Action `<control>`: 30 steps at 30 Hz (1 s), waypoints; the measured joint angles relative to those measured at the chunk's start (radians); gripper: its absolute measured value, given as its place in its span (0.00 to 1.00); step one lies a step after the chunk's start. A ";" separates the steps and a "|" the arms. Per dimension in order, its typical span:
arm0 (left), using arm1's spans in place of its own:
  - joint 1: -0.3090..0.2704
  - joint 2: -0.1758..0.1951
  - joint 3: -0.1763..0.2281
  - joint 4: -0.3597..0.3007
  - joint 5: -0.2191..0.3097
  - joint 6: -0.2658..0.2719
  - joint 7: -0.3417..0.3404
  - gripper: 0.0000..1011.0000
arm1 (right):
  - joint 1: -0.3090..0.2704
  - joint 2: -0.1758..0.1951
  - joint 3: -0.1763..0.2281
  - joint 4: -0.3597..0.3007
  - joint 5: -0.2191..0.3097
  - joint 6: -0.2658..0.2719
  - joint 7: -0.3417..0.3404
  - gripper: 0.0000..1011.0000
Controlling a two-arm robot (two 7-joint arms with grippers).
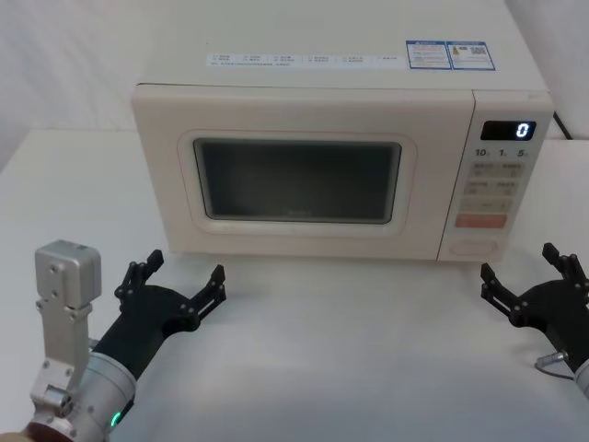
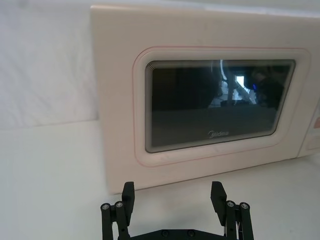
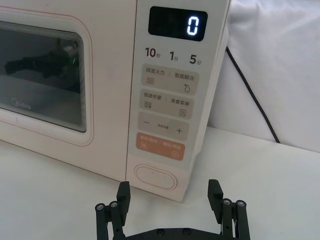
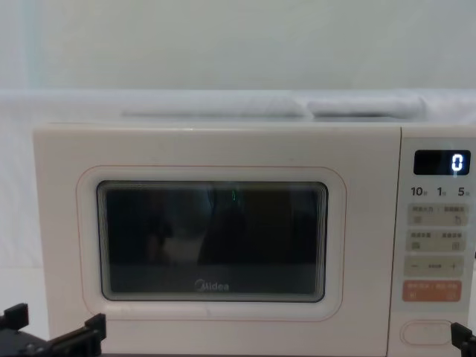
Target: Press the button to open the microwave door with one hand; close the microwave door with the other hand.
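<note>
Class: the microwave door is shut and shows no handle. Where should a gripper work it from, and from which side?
The microwave door sits flush with no handle, so nothing offers a grip. Press the button at the control panel's bottom, straight on from the front; the right gripper, open, is nearest. The left gripper, open, waits before the door.

The microwave door (image 4: 216,238) stands shut in front of me, cream, with its dark window ringed by a thin pinkish line and the Midea name under the glass. To its right is the control panel (image 4: 437,238): a display (image 4: 442,162) showing 0, rows of small pale keys below it, then an orange key (image 4: 431,291), and at the bottom the button (image 4: 426,332), wide and rounded. My left gripper (image 4: 52,338) sits low at the lower left, its fingers spread apart, short of the door. My right gripper (image 4: 465,341) just pokes in at the lower right corner, beside the button.
</note>
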 joint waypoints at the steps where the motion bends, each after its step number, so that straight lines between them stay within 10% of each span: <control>1: 0.001 -0.004 -0.003 0.004 0.002 0.000 0.001 0.99 | 0.000 0.000 0.000 0.000 0.000 0.000 0.000 0.99; 30: -0.001 -0.004 0.000 0.004 0.001 0.002 0.001 0.99 | 0.000 0.000 0.000 0.000 0.000 0.000 0.000 0.99</control>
